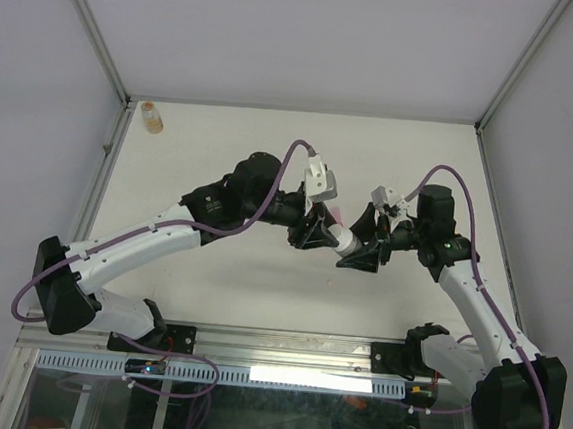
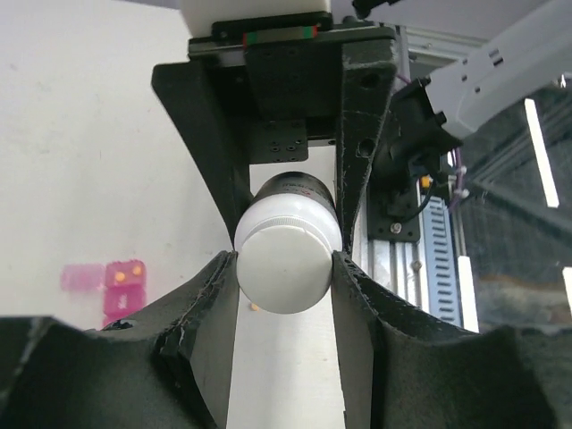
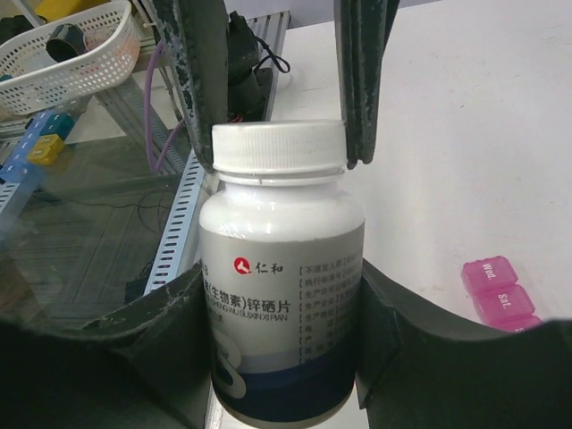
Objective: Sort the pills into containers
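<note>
**Cap-removal step, both arms meeting over the middle of the worktop.** The white bottle is held off the surface with its long axis running from pincer to pincer: base toward the right arm, cap toward the left. The right pincer is closed around the bottle's labelled body. The left pincer is closed on the cap, one finger on each side of its rim. The coming move is judged to be the left pincer opening to let go of the cap; the left wrist lies in line with the bottle. Both forearms reach inward, with the wrists bent toward each other. The pink organiser lies flat on the worktop just beside and below the held bottle, and neither arm is clearly the nearer. Small orange dots in its compartments look like pills — whether the other compartments hold any cannot be told.
</note>
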Available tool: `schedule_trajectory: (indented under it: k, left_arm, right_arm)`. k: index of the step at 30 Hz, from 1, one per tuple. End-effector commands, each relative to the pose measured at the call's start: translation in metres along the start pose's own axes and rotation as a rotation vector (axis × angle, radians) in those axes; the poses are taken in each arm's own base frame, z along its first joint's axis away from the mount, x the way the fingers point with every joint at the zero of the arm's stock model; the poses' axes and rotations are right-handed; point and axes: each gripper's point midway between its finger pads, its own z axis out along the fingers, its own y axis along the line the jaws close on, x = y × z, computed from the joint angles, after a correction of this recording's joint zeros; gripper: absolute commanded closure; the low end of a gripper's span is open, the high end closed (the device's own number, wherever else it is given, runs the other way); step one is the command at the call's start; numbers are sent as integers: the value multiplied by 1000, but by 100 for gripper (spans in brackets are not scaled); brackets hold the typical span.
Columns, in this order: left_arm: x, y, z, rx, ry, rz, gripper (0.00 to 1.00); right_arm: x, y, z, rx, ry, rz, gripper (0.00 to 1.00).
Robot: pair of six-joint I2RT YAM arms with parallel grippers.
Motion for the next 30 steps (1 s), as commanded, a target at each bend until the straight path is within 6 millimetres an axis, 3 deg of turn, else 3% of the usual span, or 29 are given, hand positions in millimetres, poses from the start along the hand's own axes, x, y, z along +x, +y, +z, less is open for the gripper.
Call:
schedule_trajectory:
  k: [1,3,10,12,15,22,26,30]
  left_arm:
    - [-3,-29,1,296,9,259,76]
    - [-11,-19,1,278,1,273,70]
    - [-61,9,-8,41,-154,275,11]
    - [-75,12,-19,-24,-232,271,2]
    - [-92,11,-39,-92,-344,238,1]
    - [-94,1,-91,-194,-590,-86,1]
    - [-82,-12,-108,-146,-688,-241,1]
    - [-66,-11,-108,-144,-690,-389,4]
  right_arm:
    - [-25,-9,-3,43,-12,-119,100]
    - [-25,-9,-4,43,-12,-121,100]
    - [-25,-9,-5,37,-10,-118,100]
    - [-25,-9,-5,36,-9,-118,100]
    - [-24,-9,-5,35,-6,-115,100]
    - [-23,-9,-5,31,-4,-115,100]
    - [-22,-11,-5,37,-1,-118,100]
    - [-21,-12,-7,41,-1,-121,100]
